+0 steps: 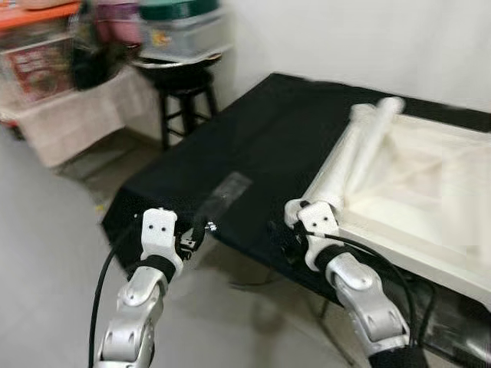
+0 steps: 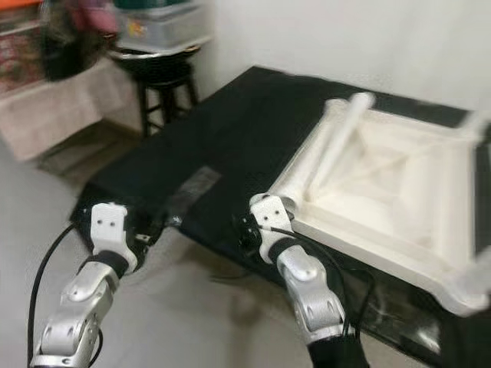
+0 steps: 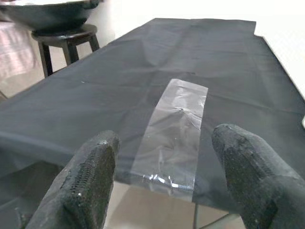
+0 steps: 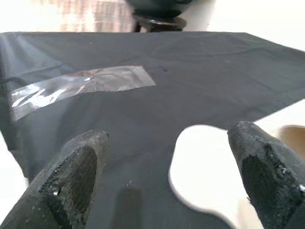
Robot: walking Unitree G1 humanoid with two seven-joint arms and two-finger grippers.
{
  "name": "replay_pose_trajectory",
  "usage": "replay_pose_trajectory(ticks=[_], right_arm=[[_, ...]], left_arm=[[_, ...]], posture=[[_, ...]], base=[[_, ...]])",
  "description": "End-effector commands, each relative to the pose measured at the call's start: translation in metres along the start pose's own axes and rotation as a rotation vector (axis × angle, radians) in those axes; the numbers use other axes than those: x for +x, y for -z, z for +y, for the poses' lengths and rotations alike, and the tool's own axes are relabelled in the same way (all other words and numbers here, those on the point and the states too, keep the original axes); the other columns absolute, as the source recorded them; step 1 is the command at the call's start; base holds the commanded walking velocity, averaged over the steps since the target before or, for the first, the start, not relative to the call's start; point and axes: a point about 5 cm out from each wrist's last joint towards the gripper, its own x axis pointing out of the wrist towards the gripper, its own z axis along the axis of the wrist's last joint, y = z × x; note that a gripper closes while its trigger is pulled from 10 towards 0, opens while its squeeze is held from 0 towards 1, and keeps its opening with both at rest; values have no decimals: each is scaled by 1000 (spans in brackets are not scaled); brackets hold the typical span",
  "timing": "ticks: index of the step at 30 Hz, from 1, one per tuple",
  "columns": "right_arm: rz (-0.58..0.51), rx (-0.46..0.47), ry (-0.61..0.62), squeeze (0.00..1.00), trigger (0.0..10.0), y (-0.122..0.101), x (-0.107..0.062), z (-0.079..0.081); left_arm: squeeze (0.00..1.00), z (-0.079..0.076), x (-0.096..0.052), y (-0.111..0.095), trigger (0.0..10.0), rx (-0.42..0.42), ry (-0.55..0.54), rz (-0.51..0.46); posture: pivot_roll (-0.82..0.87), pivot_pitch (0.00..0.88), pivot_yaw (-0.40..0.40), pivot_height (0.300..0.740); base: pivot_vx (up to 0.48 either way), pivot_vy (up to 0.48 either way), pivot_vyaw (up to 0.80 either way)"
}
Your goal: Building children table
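Two parted grippers, left (image 3: 164, 179), right (image 4: 164, 176), blurry stool (image 1: 182, 96) beyond tape (image 3: 174, 129)

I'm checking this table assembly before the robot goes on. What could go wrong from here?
The white tabletop lies upside down with a corner near the black cloth's edge; a push might tip it off. Loose white legs could roll. The open right gripper by the tabletop's near corner might snag the cloth.

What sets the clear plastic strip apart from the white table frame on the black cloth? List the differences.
The plastic strip is transparent and thin; the table frame is opaque white and bulky. The strip lies flat near the cloth's front edge, ahead of the left gripper; the frame lies upside down with legs lying on it, beside the right gripper. Both rest on the black cloth.
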Motion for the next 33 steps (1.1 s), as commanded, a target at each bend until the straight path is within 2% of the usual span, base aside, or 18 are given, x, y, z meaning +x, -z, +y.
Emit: replay_pose_trajectory(ticks=[1,16,20,33], right_arm=[[5,-15,-13,0,10000,2,-1,1],[-36,-8,-7,0,10000,-1,-1,2],[-70,-28,0,0,10000,-6,-2,2],[-85,-23,14,0,10000,-7,-2,1]], left_arm=[[0,-1,1,1,10000,23,15,2],[0,-9,4,3,10000,95,118,26],[0,-11,5,4,10000,112,141,36],[0,-11,6,4,10000,120,161,36]], posture=[[-36,71,20,740],[-33,75,30,740],[-33,80,34,740],[-31,85,33,740]], base=[[0,0,-800],[0,0,-800],[0,480,0],[0,480,0]])
